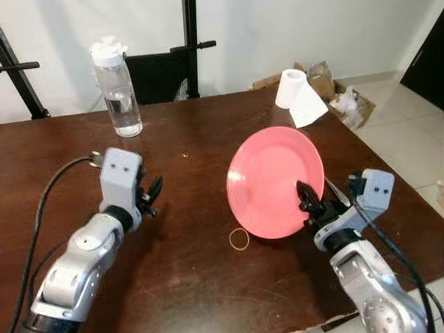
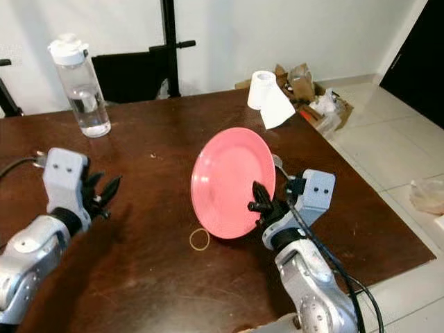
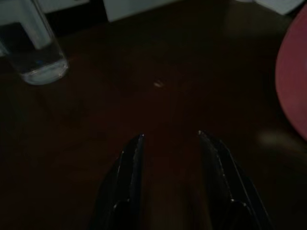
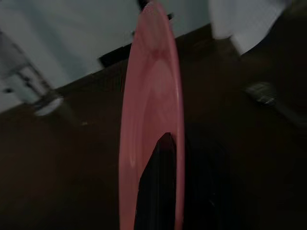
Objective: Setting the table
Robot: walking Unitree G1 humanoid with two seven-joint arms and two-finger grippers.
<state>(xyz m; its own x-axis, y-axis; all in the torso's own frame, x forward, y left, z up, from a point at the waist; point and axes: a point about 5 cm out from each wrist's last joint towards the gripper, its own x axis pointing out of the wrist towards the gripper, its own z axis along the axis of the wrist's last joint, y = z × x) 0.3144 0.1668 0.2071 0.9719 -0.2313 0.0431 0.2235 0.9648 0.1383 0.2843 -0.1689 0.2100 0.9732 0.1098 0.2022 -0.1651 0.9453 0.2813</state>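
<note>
Your right gripper [image 1: 310, 200] is clamped on the rim of the pink plate [image 1: 274, 180], which stands nearly on edge above the table [image 1: 187, 132], face toward your left. Tip it flat to set it down. Your left gripper [image 1: 151, 193] hovers, fingers apart, well away.

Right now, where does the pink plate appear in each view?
Left eye view: pink plate right of centre, tilted up, clamped by the right gripper.
Right eye view: centre.
Left wrist view: right edge.
Right wrist view: edge-on, centre.
Shared landmark: water bottle.
</note>
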